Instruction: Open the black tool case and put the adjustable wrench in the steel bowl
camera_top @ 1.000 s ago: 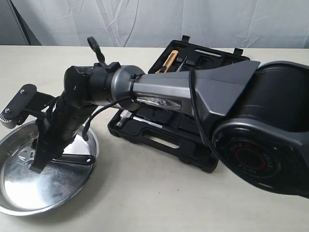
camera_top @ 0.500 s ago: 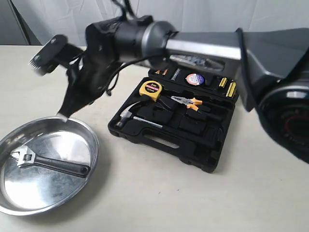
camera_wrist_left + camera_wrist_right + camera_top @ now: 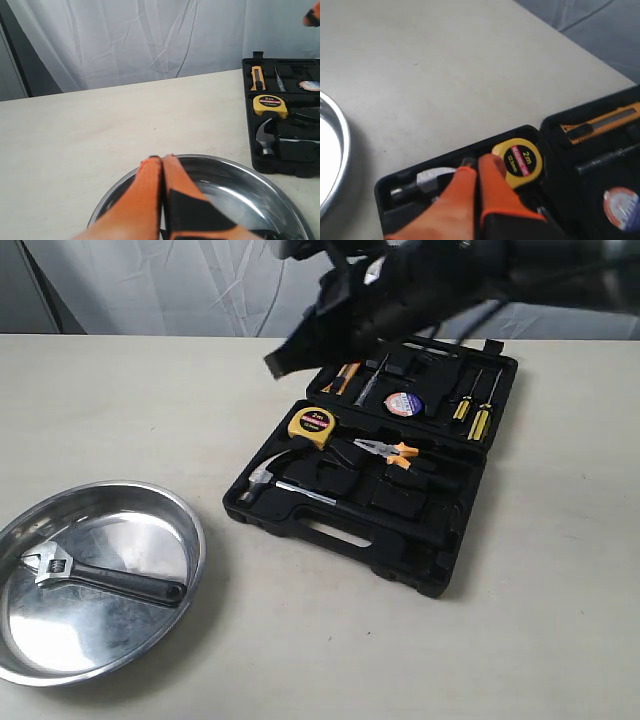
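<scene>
The adjustable wrench (image 3: 95, 578), silver head and black handle, lies flat inside the steel bowl (image 3: 130, 525) at the front left. The black tool case (image 3: 400, 530) stands open in the middle. My right gripper (image 3: 275, 362) hangs shut and empty, blurred, above the case's back left; in the right wrist view, right gripper (image 3: 477, 162) is over the hammer and tape measure. My left gripper (image 3: 161, 159) is shut and empty above the near rim of the steel bowl (image 3: 280, 200). It does not show in the exterior view.
The case holds a yellow tape measure (image 3: 312, 425), a hammer (image 3: 262, 480), orange-handled pliers (image 3: 385, 450) and screwdrivers (image 3: 470, 405) in the lid. A white curtain backs the table. The right arm stretches across the top of the exterior view.
The right arm has risen out of the bowl and swung back right over the case. The wrench stays lying in the bowl, let go.
</scene>
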Controlling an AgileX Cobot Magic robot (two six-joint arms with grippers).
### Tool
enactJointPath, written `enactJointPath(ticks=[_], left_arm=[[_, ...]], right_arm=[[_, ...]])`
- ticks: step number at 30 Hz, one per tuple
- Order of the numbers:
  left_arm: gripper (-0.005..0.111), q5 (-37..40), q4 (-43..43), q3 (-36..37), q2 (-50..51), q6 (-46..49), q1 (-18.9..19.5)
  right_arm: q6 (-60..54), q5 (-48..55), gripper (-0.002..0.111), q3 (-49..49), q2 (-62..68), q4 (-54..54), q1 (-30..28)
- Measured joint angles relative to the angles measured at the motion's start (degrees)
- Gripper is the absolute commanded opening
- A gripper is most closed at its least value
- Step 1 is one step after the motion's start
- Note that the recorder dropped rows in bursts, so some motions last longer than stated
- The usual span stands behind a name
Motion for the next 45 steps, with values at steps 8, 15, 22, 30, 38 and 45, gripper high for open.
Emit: enactJointPath(ticks=[8, 15, 22, 30, 38, 45], left_arm=[[0.0, 0.0, 0.0, 0.0, 0.0, 0.0, 0.0], [0.0, 0.0, 0.0, 0.0, 0.0, 0.0, 0.0], [0.0, 0.0, 0.0, 0.0, -0.13, 0.0, 0.0], [0.0, 0.0, 0.0, 0.0, -0.13, 0.0, 0.0], [0.0, 0.0, 0.0, 0.0, -0.13, 0.0, 0.0], [0.0, 0.0, 0.0, 0.0, -0.13, 0.0, 0.0]], right_arm=[[3.95, -13.19, -0.001, 38.15, -27.69, 2.88, -0.16], [4.07, -11.38, -0.001, 41.43, -30.63, 2.83, -0.26], [3.84, -11.38, -0.001, 41.43, -43.08, -3.41, -5.08], [4.05, -11.16, -0.001, 47.46, -65.28, 0.53, -24.57], [4.05, -13.68, -0.001, 64.87, -76.01, 1.21, -28.64], [14.02, -18.87, -0.001, 75.2, -92.16, -7.51, -28.64]])
